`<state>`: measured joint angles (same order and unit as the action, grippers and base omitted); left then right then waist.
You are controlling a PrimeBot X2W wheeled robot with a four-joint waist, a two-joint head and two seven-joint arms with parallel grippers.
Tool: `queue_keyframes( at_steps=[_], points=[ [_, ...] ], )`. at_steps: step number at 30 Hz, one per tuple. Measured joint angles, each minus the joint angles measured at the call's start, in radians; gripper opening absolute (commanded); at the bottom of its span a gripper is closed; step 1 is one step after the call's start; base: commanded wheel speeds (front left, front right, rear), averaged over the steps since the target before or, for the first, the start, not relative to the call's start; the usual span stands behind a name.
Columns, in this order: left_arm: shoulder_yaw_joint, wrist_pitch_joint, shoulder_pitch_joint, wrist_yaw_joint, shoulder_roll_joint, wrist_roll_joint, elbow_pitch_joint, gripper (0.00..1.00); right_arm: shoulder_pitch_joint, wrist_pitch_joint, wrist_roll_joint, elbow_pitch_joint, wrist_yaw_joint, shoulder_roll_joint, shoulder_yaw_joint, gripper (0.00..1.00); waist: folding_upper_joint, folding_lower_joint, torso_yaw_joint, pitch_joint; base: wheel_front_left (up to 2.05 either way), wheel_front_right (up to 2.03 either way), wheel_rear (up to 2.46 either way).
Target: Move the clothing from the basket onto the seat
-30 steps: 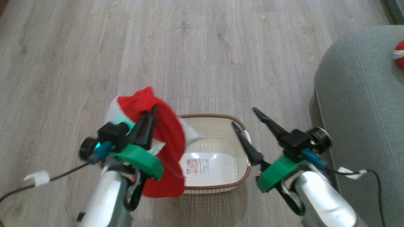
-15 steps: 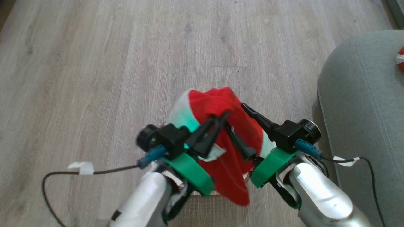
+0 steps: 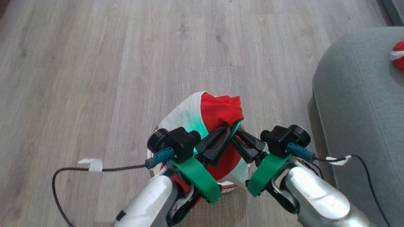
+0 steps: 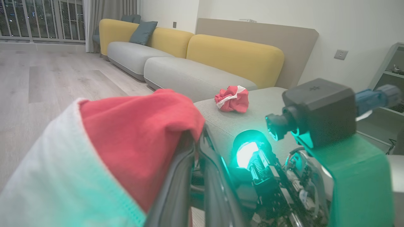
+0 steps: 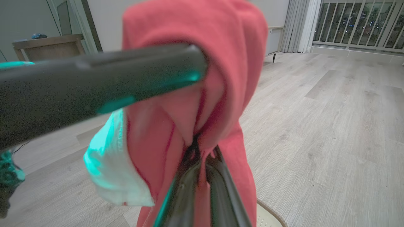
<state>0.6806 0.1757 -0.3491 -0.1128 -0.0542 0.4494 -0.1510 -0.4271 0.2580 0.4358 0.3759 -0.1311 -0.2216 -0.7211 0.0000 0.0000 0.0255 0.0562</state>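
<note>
Now pinches the bright red, white-panelled thin-fabric garment (image 3: 217,110) with right gripper (image 3: 241,137) too (jaws wide a second ago), beside left gripper (image 3: 232,129), likewise clamped on it, aloft over cream perforated plastic basket (image 3: 228,188), left of large grey upholstered seat (image 3: 356,94); carry rightward probably next.

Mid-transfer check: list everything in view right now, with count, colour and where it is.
held garment: one, red with white panel, hanging above the basket, pinched by both grippers
crumpled garment: one, red with white stripe, lying on the seat
basket: one, cream with brown rim, on the floor under the held garment, mostly hidden
seat: one, grey, to the robot's right
floor: pale grey wood planks, all around
sofa: one, grey seats with yellow backs, along the wall behind the seat
cushions: two, blue-grey, at the sofa's far end
cables: two, dark with white tape tags, trailing from the wrists
left gripper: shut on the held garment
right gripper: shut on the held garment
</note>
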Motion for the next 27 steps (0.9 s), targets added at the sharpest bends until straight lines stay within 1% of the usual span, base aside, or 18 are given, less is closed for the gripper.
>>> queue_keyframes(
  at_steps=[2, 4, 8, 9, 10, 11, 15, 18, 27],
  points=[
    [-0.001, 0.001, -0.001, -0.007, -0.003, 0.003, -0.005, 0.00, 0.000, 0.000, 0.013, -0.004, 0.000, -0.009, -0.006, 0.00, 0.0000, 0.0000, -0.006, -0.002, 0.00, 0.00, 0.00],
    [-0.005, 0.002, -0.002, -0.003, -0.007, 0.008, -0.014, 0.00, -0.001, 0.000, 0.020, -0.009, 0.000, -0.011, -0.011, 0.00, 0.0000, 0.0000, -0.015, -0.005, 0.00, 0.00, 0.00],
    [-0.018, 0.021, -0.008, 0.012, -0.014, 0.008, -0.034, 0.47, -0.001, 0.000, 0.023, -0.017, 0.000, -0.021, 0.003, 0.00, 0.0000, 0.0000, -0.035, -0.002, 0.00, 0.00, 0.00],
    [-0.025, 0.022, -0.008, 0.016, -0.015, 0.008, -0.039, 0.69, -0.001, 0.000, 0.023, -0.019, 0.000, -0.026, 0.011, 0.00, 0.0000, 0.0000, -0.040, -0.001, 0.00, 0.00, 0.00],
    [-0.032, 0.030, -0.008, 0.020, -0.015, 0.009, -0.045, 0.93, -0.001, 0.000, 0.023, -0.022, 0.000, -0.031, 0.020, 0.00, 0.0000, 0.0000, -0.047, -0.001, 0.00, 0.00, 0.00],
    [-0.038, 0.034, -0.008, 0.021, -0.015, 0.016, -0.053, 1.00, -0.001, 0.000, 0.023, -0.024, 0.000, -0.036, 0.032, 0.00, 0.0000, 0.0000, -0.054, 0.000, 0.00, 0.00, 0.00],
    [-0.037, 0.051, -0.008, 0.025, -0.018, 0.013, -0.088, 1.00, -0.002, 0.000, 0.020, -0.039, 0.000, -0.055, 0.069, 0.00, 0.0000, 0.0000, -0.091, 0.006, 0.00, 0.00, 0.00],
    [-0.033, 0.061, -0.007, 0.024, -0.019, -0.002, -0.110, 1.00, -0.002, 0.000, 0.012, -0.052, 0.000, -0.077, 0.111, 0.00, 0.0000, 0.0000, -0.132, 0.011, 0.00, 0.00, 0.00],
    [0.001, 0.073, 0.004, 0.009, -0.013, -0.012, -0.155, 1.00, 0.003, -0.002, -0.020, -0.095, 0.000, -0.133, 0.237, 0.00, 0.0000, 0.0000, -0.291, 0.029, 0.00, 0.00, 0.00]
  ],
)
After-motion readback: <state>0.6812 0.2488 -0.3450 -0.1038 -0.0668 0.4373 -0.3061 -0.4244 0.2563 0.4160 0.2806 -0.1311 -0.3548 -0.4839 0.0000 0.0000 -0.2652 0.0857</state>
